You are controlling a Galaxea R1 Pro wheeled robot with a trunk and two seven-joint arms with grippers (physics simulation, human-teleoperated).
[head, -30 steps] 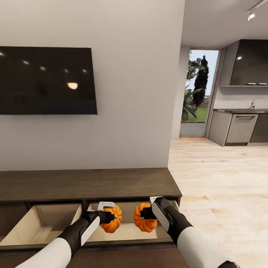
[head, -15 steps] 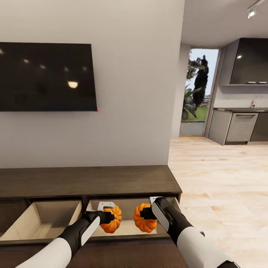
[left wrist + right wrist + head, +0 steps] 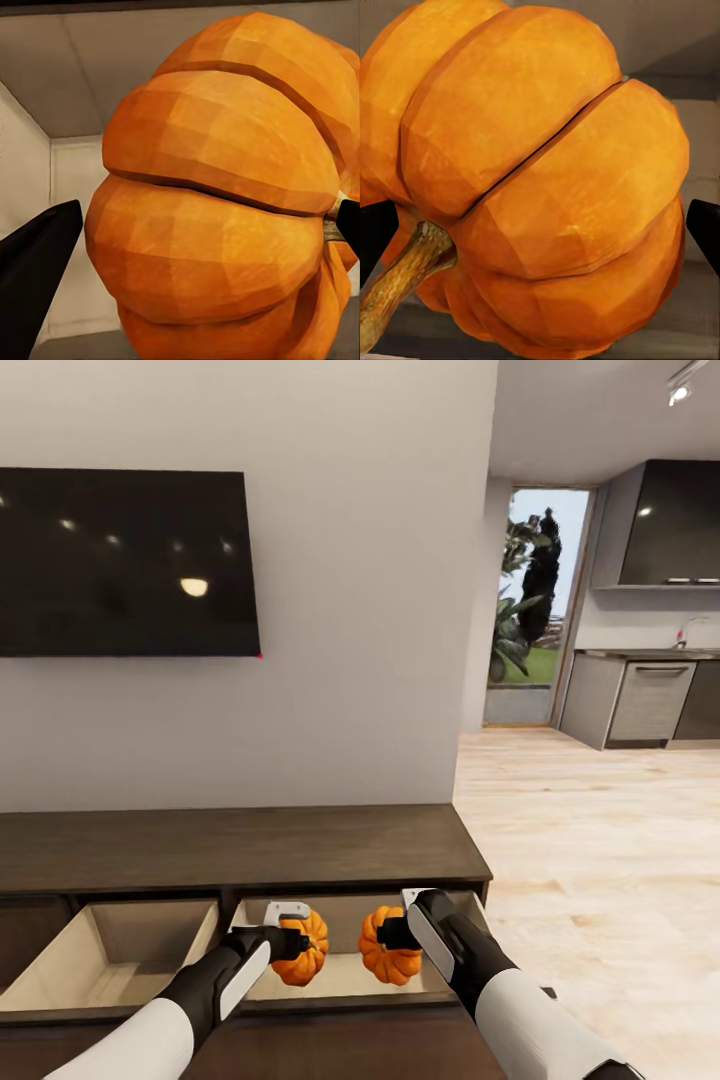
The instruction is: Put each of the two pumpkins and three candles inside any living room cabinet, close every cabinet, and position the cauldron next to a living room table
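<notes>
- Letting go from where they hung looked like the main risk — each pumpkin was held above the pale floor of the open right drawer [image 3: 345,980], so a drop could send a round, ribbed body rolling into its neighbour or the drawer wall.
- Crowding was the second worry: the left pumpkin [image 3: 303,948] and the right pumpkin [image 3: 389,945] sat near each other over the same drawer, apart but not by much, and a sideways nudge from either arm could knock them together.
- Closing the drawer with a pumpkin standing proud of its top edge would likely jam it against the cabinet [image 3: 240,850] top — I judged they needed to go lower first.
- The left claw [image 3: 296,942] was pinching its pumpkin; in the left wrist view the orange body [image 3: 225,195] sat between dark fingertips [image 3: 37,255].
- The right claw [image 3: 392,934] was likewise clamped on its pumpkin, whose stem [image 3: 397,281] pointed back toward one finger.
- Both forearms reached forward and down from the near edge, angled in toward each other over the right drawer; the left drawer [image 3: 110,960] also stood open.
</notes>
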